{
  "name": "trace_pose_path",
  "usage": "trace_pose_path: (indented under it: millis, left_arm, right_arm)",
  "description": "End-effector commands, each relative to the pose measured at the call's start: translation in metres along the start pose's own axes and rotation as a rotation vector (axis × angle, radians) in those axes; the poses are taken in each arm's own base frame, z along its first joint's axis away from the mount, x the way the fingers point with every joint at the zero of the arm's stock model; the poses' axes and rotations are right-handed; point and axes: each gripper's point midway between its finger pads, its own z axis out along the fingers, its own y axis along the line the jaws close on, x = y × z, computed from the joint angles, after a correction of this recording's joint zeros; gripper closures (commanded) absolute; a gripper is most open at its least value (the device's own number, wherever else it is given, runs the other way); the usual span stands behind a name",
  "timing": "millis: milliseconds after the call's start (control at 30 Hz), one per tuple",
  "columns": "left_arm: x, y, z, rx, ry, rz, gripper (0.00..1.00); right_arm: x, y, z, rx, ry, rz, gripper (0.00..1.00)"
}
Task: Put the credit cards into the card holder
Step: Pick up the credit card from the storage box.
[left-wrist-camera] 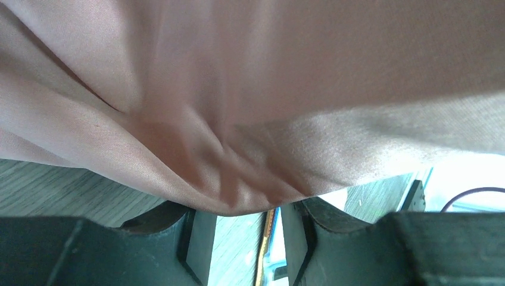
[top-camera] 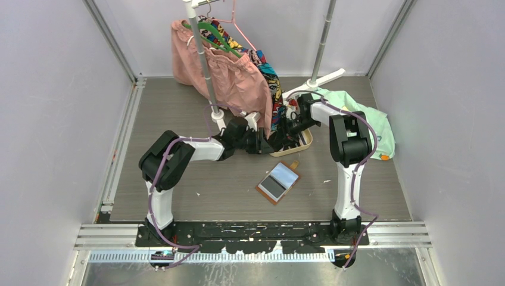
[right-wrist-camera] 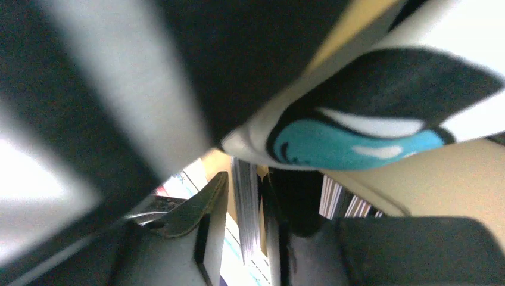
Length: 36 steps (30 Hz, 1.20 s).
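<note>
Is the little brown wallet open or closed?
Open. The card holder lies spread flat on the table, with its greyish and bluish insides facing up.

Pink cloth [left-wrist-camera: 250, 89] over L pincer [left-wrist-camera: 245, 232].

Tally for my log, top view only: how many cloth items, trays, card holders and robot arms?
Cloth items: 3 (pink garment, patterned garment, mint-green cloth)
Trays: 1 (beige tray)
Card holders: 1 (card holder, lying open)
Robot arms: 2 (left arm, right arm)
Total: 7
</note>
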Motion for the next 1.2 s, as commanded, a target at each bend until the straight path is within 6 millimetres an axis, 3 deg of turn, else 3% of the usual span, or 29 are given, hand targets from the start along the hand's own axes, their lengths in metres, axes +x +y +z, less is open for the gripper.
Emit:
trace_pose_path:
  millis: [0, 167, 333, 467, 800, 1167]
  left_arm:
    - [-0.022, -0.02, -0.014, 0.032, -0.072, 0.076, 0.57]
    - [-0.025, -0.026, -0.027, 0.035, -0.089, 0.096, 0.57]
    - [-0.026, -0.032, -0.039, 0.048, -0.102, 0.11, 0.56]
    - [-0.02, -0.032, -0.044, 0.053, -0.097, 0.107, 0.55]
    - [-0.012, -0.028, -0.05, 0.042, -0.1, 0.097, 0.55]
    - [-0.012, -0.025, -0.05, 0.035, -0.102, 0.098, 0.55]
  right_arm:
    - [-0.005, -0.004, 0.007, 0.011, -0.001, -0.022, 0.71]
    - [-0.012, 0.008, -0.011, -0.072, -0.035, -0.033, 0.98]
    - [-0.016, 0.011, -0.033, -0.114, -0.079, -0.059, 0.99]
    - [-0.013, 0.005, -0.038, -0.126, -0.066, -0.079, 0.98]
    - [-0.01, 0.002, -0.035, -0.133, -0.045, -0.077, 0.73]
    - [-0.013, 0.01, -0.044, -0.177, -0.064, -0.06, 0.68]
